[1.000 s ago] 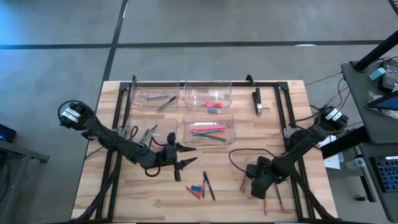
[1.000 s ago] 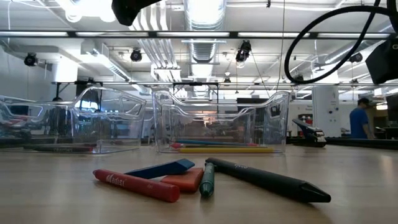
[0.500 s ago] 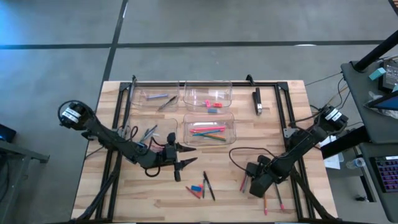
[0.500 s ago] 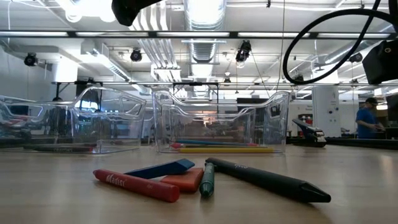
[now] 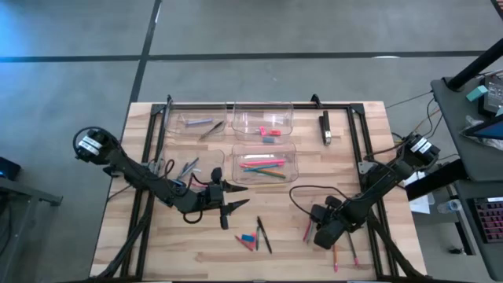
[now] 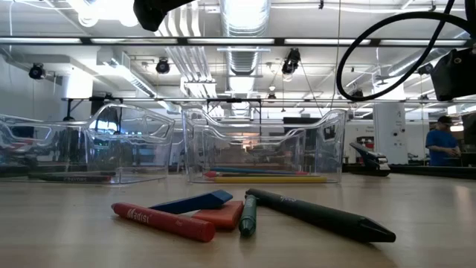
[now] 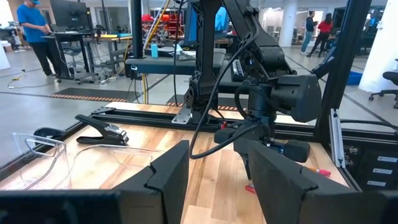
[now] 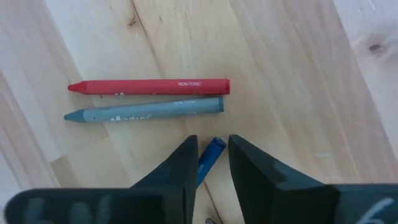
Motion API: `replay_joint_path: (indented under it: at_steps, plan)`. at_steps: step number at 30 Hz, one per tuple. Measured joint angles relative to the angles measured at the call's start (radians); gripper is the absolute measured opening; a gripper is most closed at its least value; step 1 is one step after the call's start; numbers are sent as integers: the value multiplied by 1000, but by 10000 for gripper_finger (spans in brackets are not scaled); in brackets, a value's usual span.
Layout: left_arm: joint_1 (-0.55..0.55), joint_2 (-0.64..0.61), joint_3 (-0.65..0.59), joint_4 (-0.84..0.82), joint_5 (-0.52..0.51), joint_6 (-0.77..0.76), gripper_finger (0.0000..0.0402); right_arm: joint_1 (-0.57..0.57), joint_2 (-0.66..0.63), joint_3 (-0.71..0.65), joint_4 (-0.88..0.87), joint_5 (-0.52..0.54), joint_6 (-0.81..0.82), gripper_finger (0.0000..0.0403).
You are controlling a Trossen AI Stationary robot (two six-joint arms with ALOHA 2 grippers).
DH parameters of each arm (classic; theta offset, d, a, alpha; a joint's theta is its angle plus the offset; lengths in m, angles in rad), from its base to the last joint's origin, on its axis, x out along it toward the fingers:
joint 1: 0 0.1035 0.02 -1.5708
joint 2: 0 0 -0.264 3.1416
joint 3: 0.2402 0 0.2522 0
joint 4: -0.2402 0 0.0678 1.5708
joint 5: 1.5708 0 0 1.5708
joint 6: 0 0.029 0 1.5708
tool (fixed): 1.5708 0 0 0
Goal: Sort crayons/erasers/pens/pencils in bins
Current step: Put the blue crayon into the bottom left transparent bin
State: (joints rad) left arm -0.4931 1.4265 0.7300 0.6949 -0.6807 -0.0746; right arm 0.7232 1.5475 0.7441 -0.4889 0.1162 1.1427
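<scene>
While the left gripper [image 5: 228, 206] waits half open, the right gripper [image 8: 211, 158] pinches a blue crayon [image 8: 210, 155] lying lengthwise between its nearly closed fingers.

Scene evenly lit from overhead; soft, short shadows cast on the wooden table [image 5: 196, 236] in high view, no hard glare there. In low view, ceiling lamps [image 6: 100, 9] are blown out to white, w/ bright reflections picked up along the clear bins [image 6: 264, 145]; the near crayons [image 6: 163, 221] are rendered sharp, background room softer. Straight ceiling lines are bent slightly toward pic edges. In left wrist view, the near fingers [image 7: 168, 177] are seen dark and soft-edged. Right wrist view is bright, w/ wood grain crisp and fingers [image 8: 180, 171] blurred.
</scene>
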Motion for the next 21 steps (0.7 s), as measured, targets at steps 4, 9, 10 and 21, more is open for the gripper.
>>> replay_joint_path:
  at_steps: [4, 9, 10, 21]
  plan:
    - [0, 0, 0, 0, 0, 0, 151, 0, 0, 0, 4, 0, 0, 64]
    - [0, 9, 0, -2, 0, 0, 151, 0, -15, 5, 4, -2, 2, 55]
    - [0, 10, 0, -1, 0, 0, 151, 0, -22, 8, 1, -1, 2, 54]
    - [0, 12, 1, 1, 0, 0, 151, -5, -90, 73, 0, 69, -67, 54]
